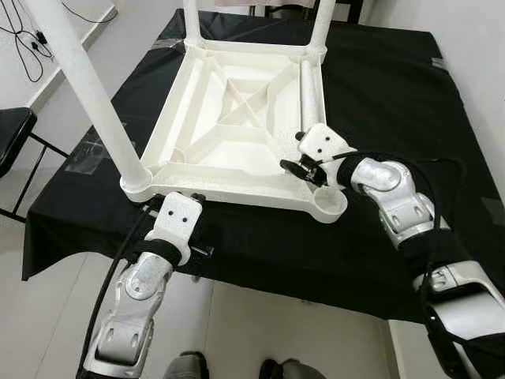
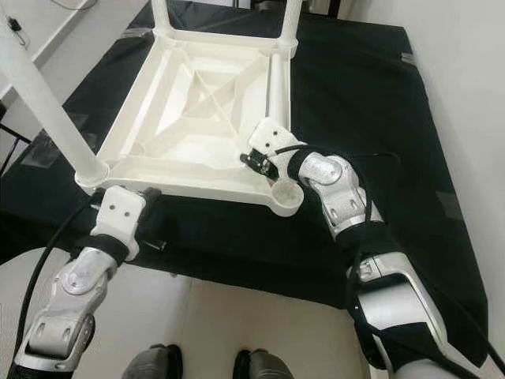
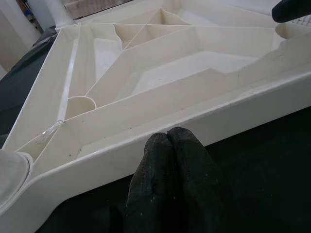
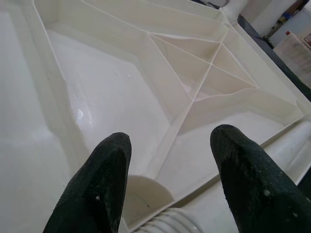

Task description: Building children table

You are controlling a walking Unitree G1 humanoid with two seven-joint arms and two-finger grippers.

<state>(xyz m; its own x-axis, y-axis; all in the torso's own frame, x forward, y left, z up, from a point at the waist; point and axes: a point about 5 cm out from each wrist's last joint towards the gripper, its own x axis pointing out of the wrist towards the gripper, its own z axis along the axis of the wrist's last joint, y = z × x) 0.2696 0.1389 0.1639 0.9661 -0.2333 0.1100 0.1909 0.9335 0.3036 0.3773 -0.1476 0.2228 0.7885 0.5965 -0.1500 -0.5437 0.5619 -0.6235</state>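
Feet: 2 dark shoe tips [image 1: 237, 369] of the robot on the pale tiled floor [image 1: 260, 324], below both arms.
Left gripper: left gripper [image 3: 167, 141] sits at the near edge of the upturned table, its 2 black fingers pressed together, tips against the white rim, over the black cloth.
Right gripper: right gripper [image 4: 170, 150] reaches over the near right corner of the underside; its fingers stand apart, holding nothing, with a ribbed white threaded end [image 4: 163, 224] just below the gap between them.
Table: white plastic children's table, upside down [image 1: 237, 118], lies on the black cloth-covered table [image 1: 379, 87], ribs forming an X ahead of both grippers.
Legs: 1 white round leg [image 1: 87, 87] stands in the corner just left of the left gripper; 2 more rise at the far corners.
Socket: empty round corner socket [image 1: 331, 204] lies just beside the right gripper, nearer the robot.
Loose leg: another white leg [image 1: 312, 91] lies along the right rim, beyond the right gripper.
Chair: black chair [image 1: 12, 134] stands well left of the left gripper.
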